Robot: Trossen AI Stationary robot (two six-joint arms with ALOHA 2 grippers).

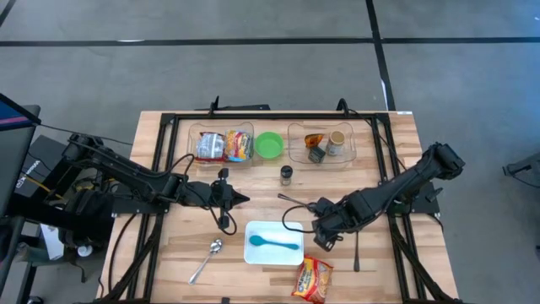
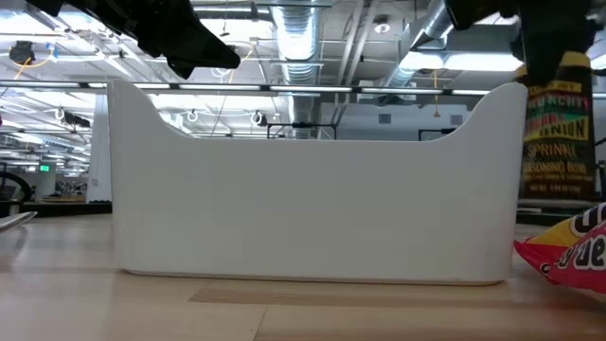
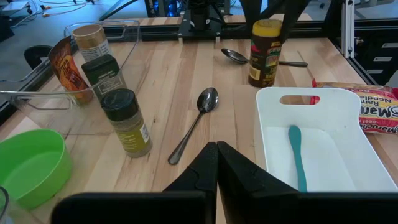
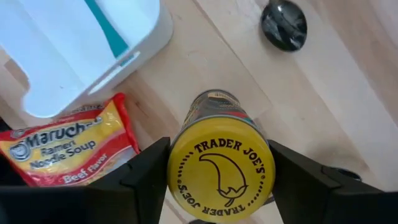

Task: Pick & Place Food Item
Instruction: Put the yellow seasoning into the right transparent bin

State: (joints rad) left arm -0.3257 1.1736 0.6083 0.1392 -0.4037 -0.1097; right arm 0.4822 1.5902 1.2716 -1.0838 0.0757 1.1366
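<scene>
Jaws of the right gripper [image 4: 217, 180] hold a yellow-lidded jar [image 4: 219, 169] beside the white tray [image 1: 253, 245]; left gripper [image 3: 216, 163] is closed, empty, near it.

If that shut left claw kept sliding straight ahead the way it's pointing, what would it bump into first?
Probably the silver metal spoon lying just ahead of the left claw, though it may pass over it; the white plastic tray sits slightly to one side.

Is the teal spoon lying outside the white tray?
No, the teal spoon lies inside the white tray, as the high view shows.
</scene>
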